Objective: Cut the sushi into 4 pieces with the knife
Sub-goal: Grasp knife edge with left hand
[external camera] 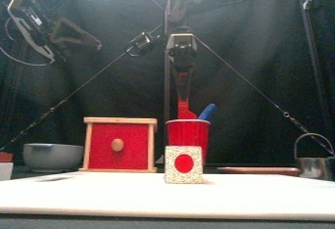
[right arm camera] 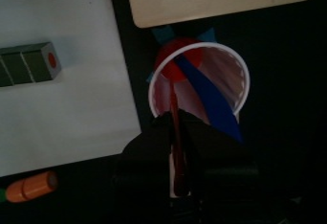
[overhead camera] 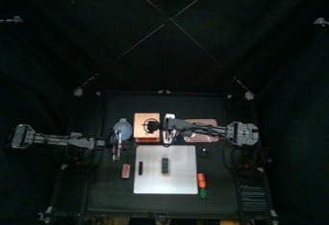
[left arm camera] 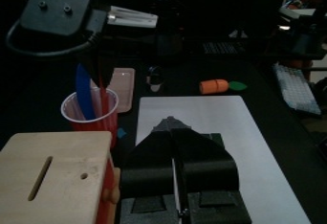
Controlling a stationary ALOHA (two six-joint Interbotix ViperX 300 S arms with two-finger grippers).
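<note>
The dark green sushi roll (overhead camera: 166, 164) lies on the white cutting board (overhead camera: 152, 176); in the front view its speckled end with a red centre (external camera: 183, 164) faces me. Behind it stands the red cup (external camera: 187, 133) holding a blue knife (external camera: 207, 112) and a red knife (external camera: 185, 113). My right gripper (external camera: 181, 49) hangs over the cup, shut on the red knife's handle (right arm camera: 178, 146), whose lower end is still inside the cup (right arm camera: 202, 70). My left gripper (left arm camera: 179, 132) rests shut, empty, above the board's left side.
The wooden box with a red drawer (external camera: 119, 145) stands beside the cup on the left. A blue-grey bowl (external camera: 53, 156) sits far left and a metal cutter (external camera: 311, 164) far right. A toy carrot (overhead camera: 203, 181) lies right of the board.
</note>
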